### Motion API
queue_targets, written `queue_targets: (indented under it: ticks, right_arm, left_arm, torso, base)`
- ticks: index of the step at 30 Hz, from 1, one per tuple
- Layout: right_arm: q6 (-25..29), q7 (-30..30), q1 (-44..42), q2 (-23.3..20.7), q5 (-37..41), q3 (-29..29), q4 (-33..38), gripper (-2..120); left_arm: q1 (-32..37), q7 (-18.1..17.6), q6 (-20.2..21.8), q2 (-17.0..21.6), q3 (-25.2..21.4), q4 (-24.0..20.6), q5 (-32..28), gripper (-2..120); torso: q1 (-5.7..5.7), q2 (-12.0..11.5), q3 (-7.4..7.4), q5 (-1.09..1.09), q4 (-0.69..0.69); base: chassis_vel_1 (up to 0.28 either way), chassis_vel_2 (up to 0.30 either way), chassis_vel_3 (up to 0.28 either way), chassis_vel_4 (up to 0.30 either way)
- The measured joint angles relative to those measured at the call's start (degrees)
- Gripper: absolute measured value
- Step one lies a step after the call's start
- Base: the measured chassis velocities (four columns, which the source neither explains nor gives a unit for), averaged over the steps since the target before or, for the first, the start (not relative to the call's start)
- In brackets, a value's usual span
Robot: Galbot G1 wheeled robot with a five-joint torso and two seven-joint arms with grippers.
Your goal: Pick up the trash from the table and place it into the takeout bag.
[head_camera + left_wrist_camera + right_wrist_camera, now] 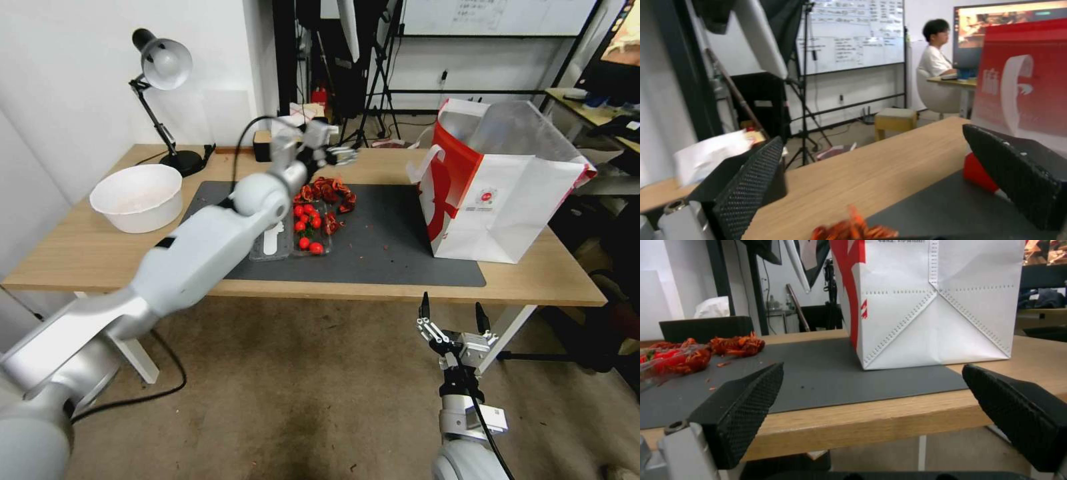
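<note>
Head view — table [87,257]: light wood, with a dark mat [387,233] over its middle.
Head view — bag [507,200]: white with a red side panel, upright and open-topped on the mat's right end, its base reaching onto bare wood near the table's right edge.
Head view — trash: red shell scraps [330,193] lie near the mat's far edge; a clear tray [293,240] with small red tomatoes [308,227] lies just in front of them, partly under the left arm.
Head view — bowl [139,197]: white, on bare wood towards the table's left end, off the mat.
Head view — lamp [163,67]: stands at the far left corner.
Head view — left gripper [333,155]: raised above the mat's far edge, over the scraps, fingers apart with nothing between them.
Head view — right gripper [453,317]: low, in front of the table's near edge, below the bag, fingers spread and empty.

Left wrist view — left gripper [889,180]: both black pads wide apart, holding nothing; the scraps [853,230] lie just below, the table [871,166] stretches beyond, and the bag's red side [1031,96] rises near one finger.

Right wrist view — right gripper [876,413]: pads well apart, empty, level with the table's near edge [862,423].
Right wrist view — bag [933,303]: stands on the mat [818,376] straight ahead.
Right wrist view — scraps [735,345]: on the mat's far part, well apart from the bag, beside the tray [666,365].
</note>
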Motion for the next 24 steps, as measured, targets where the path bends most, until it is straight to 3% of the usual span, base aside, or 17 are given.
queue_targets:
  ticks: [9,24]
  right_arm:
    - [-0.1,-0.1,0.1,-0.1,-0.4,-0.5,0.0,100]
    - [-0.1,-0.1,0.0,-0.2,-0.6,-1.1,-0.3,100]
  left_arm:
    - [12.2,0.0,-0.2,5.1,-9.8,-8.0,1.7,100]
    - [31.1,0.0,-2.5,8.3,-24.6,-17.6,7.7,100]
  torso:
    - [0.0,0.0,0.0,-0.01,0.01]
    - [0.0,0.0,-0.01,0.01,0.0]
  base:
    - [0.0,0.0,0.0,0.0]
    - [0.0,0.0,0.0,0.0]
